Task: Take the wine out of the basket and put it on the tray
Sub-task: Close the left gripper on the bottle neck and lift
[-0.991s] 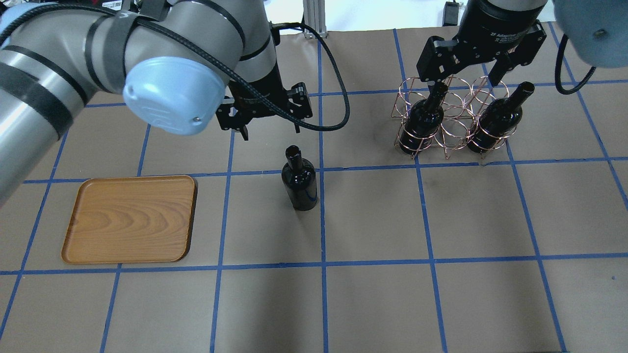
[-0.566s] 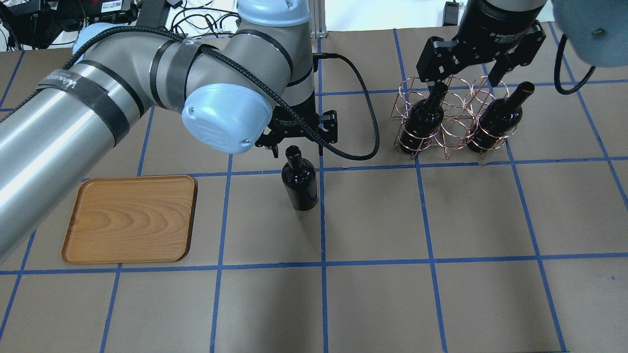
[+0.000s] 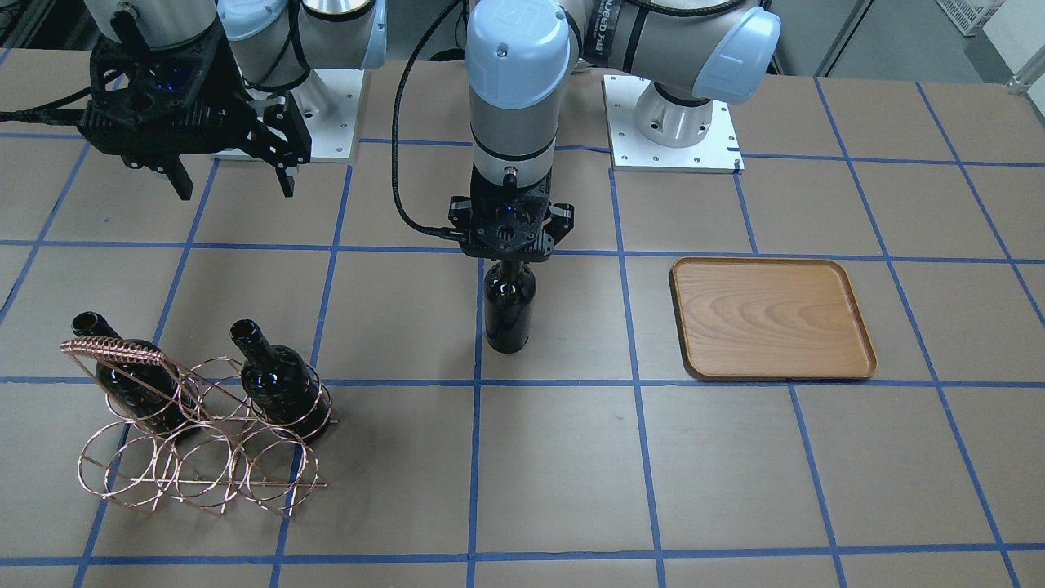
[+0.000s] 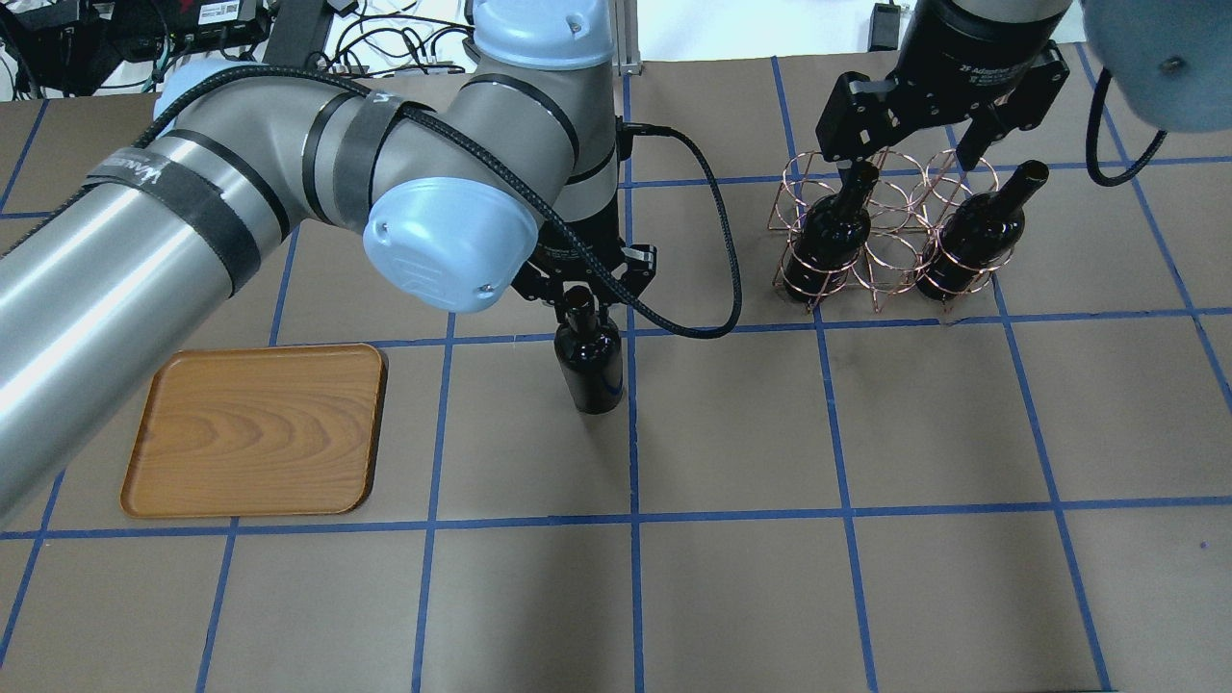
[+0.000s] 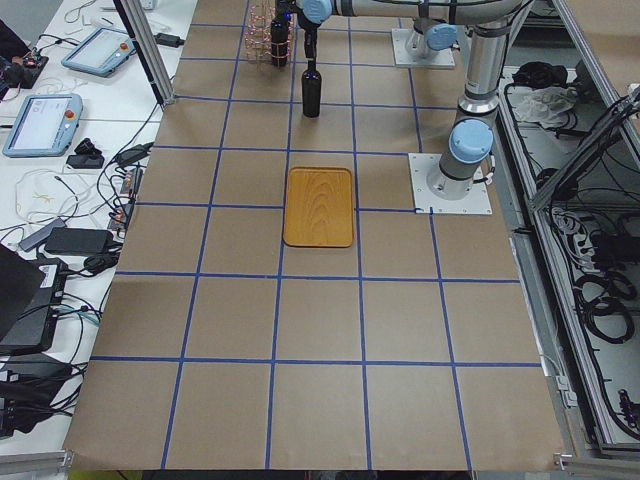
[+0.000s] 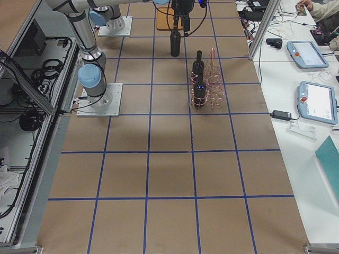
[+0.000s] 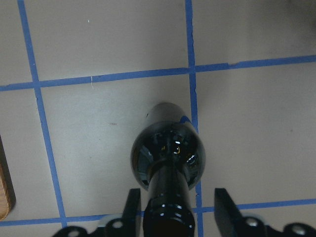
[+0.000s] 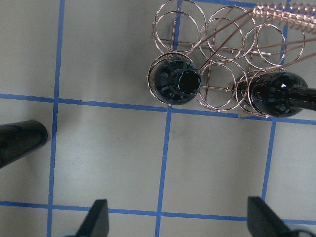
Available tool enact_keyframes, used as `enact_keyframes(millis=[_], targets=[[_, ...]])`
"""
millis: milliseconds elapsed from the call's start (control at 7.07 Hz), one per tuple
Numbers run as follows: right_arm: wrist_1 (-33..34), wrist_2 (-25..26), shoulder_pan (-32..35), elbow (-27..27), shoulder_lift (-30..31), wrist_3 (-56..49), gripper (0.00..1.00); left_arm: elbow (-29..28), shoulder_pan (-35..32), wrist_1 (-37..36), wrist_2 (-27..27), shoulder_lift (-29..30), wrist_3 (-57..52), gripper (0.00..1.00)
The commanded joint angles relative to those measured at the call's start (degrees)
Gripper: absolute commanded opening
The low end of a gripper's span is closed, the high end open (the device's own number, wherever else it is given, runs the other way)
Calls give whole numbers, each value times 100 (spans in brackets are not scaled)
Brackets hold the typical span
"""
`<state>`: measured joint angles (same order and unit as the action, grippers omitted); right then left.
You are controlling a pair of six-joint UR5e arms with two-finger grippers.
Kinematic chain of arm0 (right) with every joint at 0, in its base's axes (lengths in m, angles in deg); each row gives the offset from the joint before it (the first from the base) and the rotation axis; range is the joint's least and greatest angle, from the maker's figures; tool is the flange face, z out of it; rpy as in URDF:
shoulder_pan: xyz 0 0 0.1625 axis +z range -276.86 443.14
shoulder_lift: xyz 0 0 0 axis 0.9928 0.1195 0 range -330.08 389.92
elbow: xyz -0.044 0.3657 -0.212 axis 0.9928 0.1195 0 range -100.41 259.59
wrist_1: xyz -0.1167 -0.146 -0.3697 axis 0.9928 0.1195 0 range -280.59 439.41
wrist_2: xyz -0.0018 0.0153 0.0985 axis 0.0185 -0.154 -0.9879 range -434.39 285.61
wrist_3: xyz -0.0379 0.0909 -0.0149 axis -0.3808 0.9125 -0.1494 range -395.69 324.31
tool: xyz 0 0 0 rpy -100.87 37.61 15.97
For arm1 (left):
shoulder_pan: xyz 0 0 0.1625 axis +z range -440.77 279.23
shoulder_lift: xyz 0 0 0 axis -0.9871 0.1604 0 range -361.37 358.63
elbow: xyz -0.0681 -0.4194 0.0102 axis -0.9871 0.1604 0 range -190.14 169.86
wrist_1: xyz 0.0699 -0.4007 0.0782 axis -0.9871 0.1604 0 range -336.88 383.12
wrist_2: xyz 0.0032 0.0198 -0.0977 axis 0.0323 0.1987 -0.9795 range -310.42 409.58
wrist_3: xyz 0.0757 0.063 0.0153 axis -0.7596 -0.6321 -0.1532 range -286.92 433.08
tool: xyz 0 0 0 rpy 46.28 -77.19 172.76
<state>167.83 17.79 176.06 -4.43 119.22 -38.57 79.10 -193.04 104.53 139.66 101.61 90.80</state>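
The wine bottle (image 4: 589, 361) stood upright on the table (image 4: 943, 433), out of the basket (image 4: 887, 252) and between it and the tray (image 4: 255, 428); it touched neither, and its base sat beside a blue tape line. The left tool (image 4: 584, 300) was down around the bottle's neck, one finger on each side. In the left wrist view the fingers (image 7: 223, 210) were apart, and a clear gap showed between the neck and the finger on that view's right; the other finger lay close against the glass, though I cannot tell whether it touched. The tool was therefore spread around the neck, not clamped on it.

The tray lay flat on the robot's left side of the table, with bare wood showing across it.

The basket stood on the robot's right side with its coiled handle (image 3: 114, 349) up; two more bottles (image 4: 828, 236) (image 4: 972, 236) sat in its wire rings, their necks poking out above the loops and a ring's width of wire between them. The right tool (image 4: 910, 159) hung in the air on the robot's side of the basket; its fingers were spread wide and held nothing; in the right wrist view both fingertips (image 8: 96, 219) framed bare table, with the basket beyond them.
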Motion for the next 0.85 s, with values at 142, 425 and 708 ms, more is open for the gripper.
enact_keyframes(millis=[142,425,708], targets=[[-8,-7,6,0,-1,51,100,-2,90,-2,1,-76,-6,0],[-8,2,6,0,-1,51,100,-63,335,59,-17,-164,-23,0],[-8,11,6,0,-1,51,100,-90,642,129,-25,-313,-224,0]])
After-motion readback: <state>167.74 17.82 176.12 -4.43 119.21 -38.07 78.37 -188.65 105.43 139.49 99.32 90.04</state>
